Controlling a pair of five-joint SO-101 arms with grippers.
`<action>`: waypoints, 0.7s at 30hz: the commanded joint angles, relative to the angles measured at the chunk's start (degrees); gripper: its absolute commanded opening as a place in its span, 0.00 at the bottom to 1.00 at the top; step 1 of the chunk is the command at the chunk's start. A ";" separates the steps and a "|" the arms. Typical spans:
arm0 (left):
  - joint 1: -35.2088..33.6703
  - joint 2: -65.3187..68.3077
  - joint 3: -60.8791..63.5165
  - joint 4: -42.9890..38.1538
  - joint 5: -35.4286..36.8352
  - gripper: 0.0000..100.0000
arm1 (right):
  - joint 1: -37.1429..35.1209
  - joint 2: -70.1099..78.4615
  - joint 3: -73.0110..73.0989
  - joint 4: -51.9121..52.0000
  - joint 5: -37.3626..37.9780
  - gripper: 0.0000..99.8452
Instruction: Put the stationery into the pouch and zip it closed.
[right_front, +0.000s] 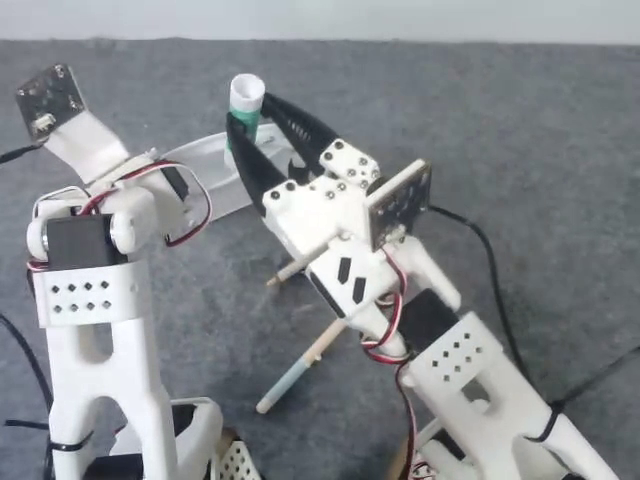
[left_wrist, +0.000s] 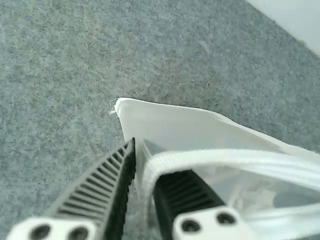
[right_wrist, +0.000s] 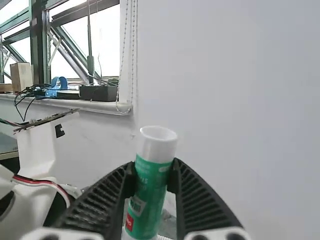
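Glue stick (right_wrist: 150, 190): green body, white cap, a red patch low on the label. It stands upright, cap up, held in my right hand (right_wrist: 152, 167), which is pinching it mid-body with both black ribbed fingers (right_wrist: 192, 195) tight on the sides. In the high view the glue stick (right_front: 246, 92) is off the counter (right_front: 520, 130), up near the far side and above the pouch (right_front: 200, 160).

Pouch (left_wrist: 200, 130) is translucent white plastic w/ a thick white zip band along its rim. It is held up off the grey felt-like counter (left_wrist: 60, 60), one corner pointing away from the cam. My left hand (left_wrist: 142, 160) is pinched on the pouch edge near that corner, fingers close together w/ the zip band between them. Can't tell if the mouth is open.

Other stuff, high view: a pen (right_front: 300, 365) w/ a pale wood-coloured body and a light blue-grey end lies on the counter near the arm bases, slanted, partly under the right arm. A thin wooden stick (right_front: 288, 270), prob. a pencil, pokes out from under the same arm, rest hidden. Both are well apart from the pouch. A black cable (right_front: 490, 270) runs along the counter beside the right arm. The right arm's body covers the middle of the counter, blocking the area between pen and pouch.
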 joint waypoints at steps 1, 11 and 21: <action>0.18 0.35 -2.51 -1.93 1.14 0.01 | -0.48 0.40 0.00 -5.41 1.14 0.01; 0.18 0.44 -2.42 -1.93 1.14 0.01 | -0.22 12.44 1.67 -12.18 1.49 0.01; 0.09 0.44 -2.42 -1.85 1.14 0.01 | -4.26 13.14 9.41 -13.41 10.64 0.01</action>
